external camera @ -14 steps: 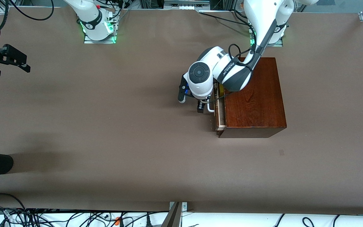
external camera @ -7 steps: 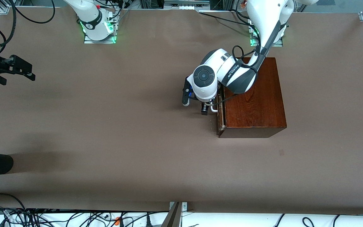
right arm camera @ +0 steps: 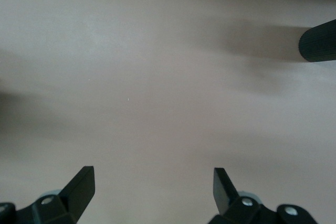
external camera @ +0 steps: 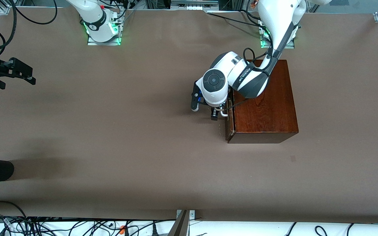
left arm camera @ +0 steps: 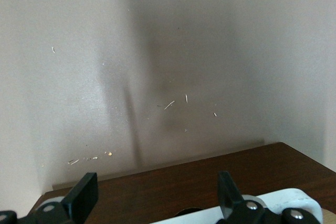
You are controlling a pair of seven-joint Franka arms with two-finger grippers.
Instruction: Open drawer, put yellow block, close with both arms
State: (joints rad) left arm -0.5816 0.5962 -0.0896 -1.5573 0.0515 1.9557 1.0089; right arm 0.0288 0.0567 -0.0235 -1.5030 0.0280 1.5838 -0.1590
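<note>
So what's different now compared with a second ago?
The drawer slid into the wooden box: the pale strip and yellow glimpse seen earlier are gone, so it looks nearly or fully shut. The left gripper followed it in at the white handle, jaws open. The right gripper shifted slightly at the table's right-arm end. The box stayed put.

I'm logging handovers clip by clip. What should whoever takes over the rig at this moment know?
Left gripper: open, at the drawer's white handle, fingers apart.
Right gripper: open, holding nothing, waiting over the table at the right arm's end.
Drawer: pushed almost flush into the wooden box.
Yellow block: not visible anywhere, presumably inside.
Left: confirm the drawer is fully shut, then back the left arm away.
</note>
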